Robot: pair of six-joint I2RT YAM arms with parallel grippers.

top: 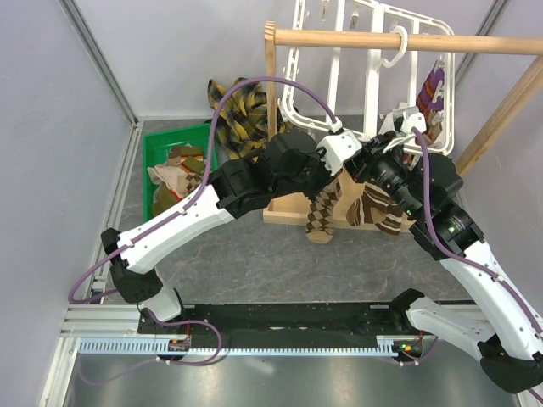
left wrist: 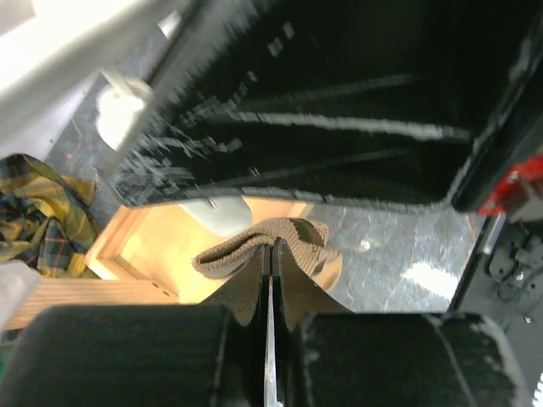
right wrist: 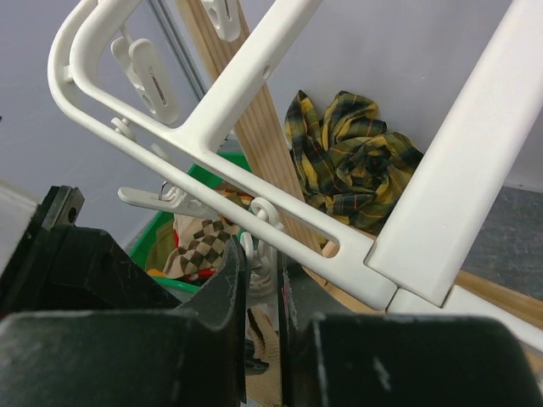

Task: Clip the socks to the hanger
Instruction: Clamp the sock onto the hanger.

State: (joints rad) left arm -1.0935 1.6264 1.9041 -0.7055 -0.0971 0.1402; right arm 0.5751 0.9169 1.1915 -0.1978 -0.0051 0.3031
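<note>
While pinching the sock (left wrist: 246, 246) by its cuff in the fully closed left gripper (left wrist: 271, 273) just below the hanger (right wrist: 254, 182), squeeze the white clip (right wrist: 253, 250) open with the right gripper (right wrist: 261, 280), jaws narrow around it, slide the cuff edge deep between the teeth, then release slowly.

Surroundings as I saw them from above. A wooden rack (top: 361, 38) stood at the far side of the grey table (top: 280, 263): a horizontal rod on top, an upright post at my left, a slanted brace at my right and a flat tray base below. A yellow-and-black plaid cloth (top: 242, 119) lay crumpled behind the post, by the back wall (top: 187, 51). A green bin (top: 174, 136) sat to my left, just beside the cloth.
</note>
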